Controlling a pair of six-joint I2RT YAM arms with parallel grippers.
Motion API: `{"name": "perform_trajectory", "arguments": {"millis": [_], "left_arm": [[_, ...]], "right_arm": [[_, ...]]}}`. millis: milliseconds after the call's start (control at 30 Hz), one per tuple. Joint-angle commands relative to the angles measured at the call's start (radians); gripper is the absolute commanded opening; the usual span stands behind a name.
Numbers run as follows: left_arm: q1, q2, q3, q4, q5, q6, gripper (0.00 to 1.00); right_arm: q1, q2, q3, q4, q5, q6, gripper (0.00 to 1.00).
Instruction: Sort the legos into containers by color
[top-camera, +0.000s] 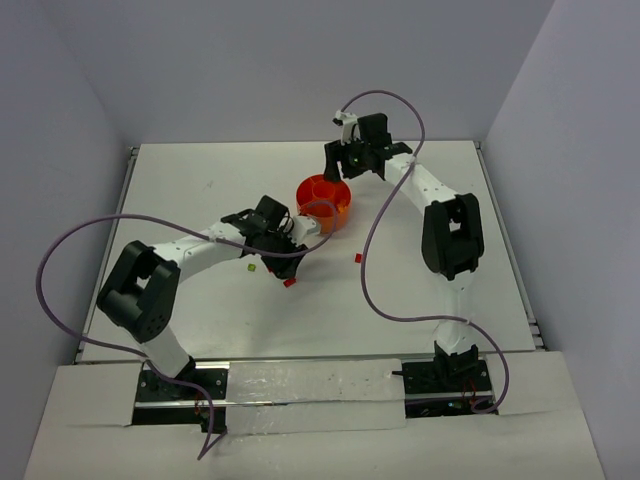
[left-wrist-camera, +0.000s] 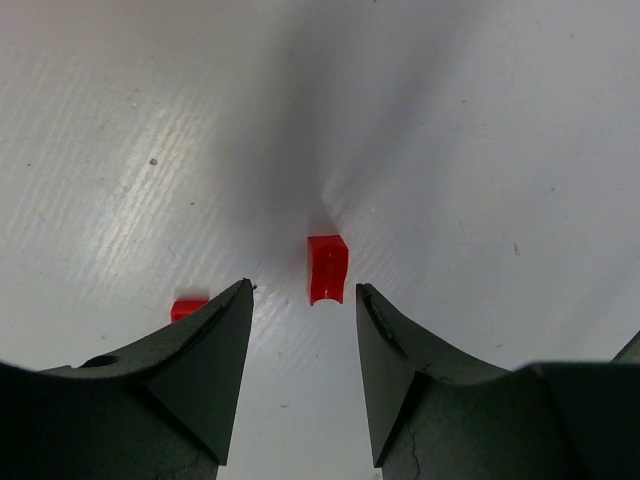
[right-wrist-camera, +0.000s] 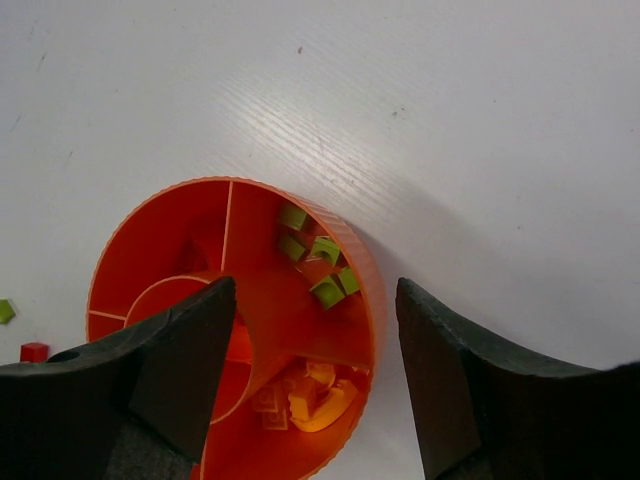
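Note:
The orange bowl (top-camera: 323, 203) stands mid-table, split by inner walls around a central cup. In the right wrist view one compartment of the bowl (right-wrist-camera: 232, 181) holds several green legos (right-wrist-camera: 322, 262) and another holds yellow and orange legos (right-wrist-camera: 312, 396). My right gripper (right-wrist-camera: 315, 285) hangs open and empty over the bowl's far side, and shows there from above as the right gripper (top-camera: 342, 168). My left gripper (left-wrist-camera: 303, 290) is open low over the table. A red lego (left-wrist-camera: 327, 268) lies just ahead of its tips, and a second red lego (left-wrist-camera: 187, 306) peeks from behind the left finger.
Loose on the table in the top view are a red lego (top-camera: 289, 283) by the left gripper (top-camera: 285, 258), another red one (top-camera: 357, 258) right of it, and a green one (top-camera: 251, 267). The right wrist view shows a green bit (right-wrist-camera: 5, 311) and a red bit (right-wrist-camera: 34, 351) beyond the bowl.

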Motion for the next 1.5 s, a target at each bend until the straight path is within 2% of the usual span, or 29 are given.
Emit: {"name": "perform_trajectory", "arguments": {"millis": [0, 100, 167, 467, 567, 767, 833, 867, 1033, 1100, 1367, 1467], "left_arm": [[-0.032, 0.023, 0.000, -0.022, 0.023, 0.021, 0.55], [-0.047, 0.040, -0.007, -0.017, 0.035, 0.013, 0.55], [-0.060, 0.053, -0.015, -0.012, 0.037, 0.004, 0.55], [-0.088, 0.102, 0.011, -0.026, -0.002, -0.012, 0.48], [-0.094, 0.094, 0.014, -0.022, -0.027, -0.013, 0.39], [-0.092, 0.019, 0.003, 0.010, -0.078, -0.005, 0.12], [-0.082, -0.036, 0.019, 0.021, -0.081, -0.001, 0.02], [-0.051, -0.057, 0.031, 0.024, -0.071, -0.002, 0.00], [0.095, -0.111, 0.200, 0.060, 0.098, -0.084, 0.00], [0.132, -0.095, 0.266, 0.115, 0.111, -0.121, 0.00], [0.153, 0.116, 0.507, 0.229, 0.099, -0.271, 0.00], [0.156, 0.180, 0.548, 0.259, 0.085, -0.303, 0.00]], "right_arm": [[-0.004, -0.099, 0.008, 0.011, 0.004, 0.015, 0.73], [-0.007, -0.125, 0.000, 0.007, 0.011, 0.020, 0.80], [-0.007, -0.146, -0.008, 0.004, 0.018, 0.023, 0.88], [-0.027, -0.224, -0.035, -0.013, 0.030, 0.029, 0.91], [-0.033, -0.247, -0.052, -0.016, 0.037, 0.024, 0.91], [-0.042, -0.299, -0.122, -0.007, 0.056, 0.008, 0.91], [-0.050, -0.325, -0.143, -0.004, 0.055, 0.000, 0.92], [-0.056, -0.336, -0.165, -0.004, 0.050, -0.003, 0.92], [-0.088, -0.411, -0.237, -0.016, 0.026, -0.045, 0.94], [-0.094, -0.437, -0.266, -0.033, 0.018, -0.066, 1.00], [-0.104, -0.543, -0.379, -0.026, 0.020, -0.068, 1.00], [-0.107, -0.566, -0.395, -0.025, 0.022, -0.065, 1.00]]}}
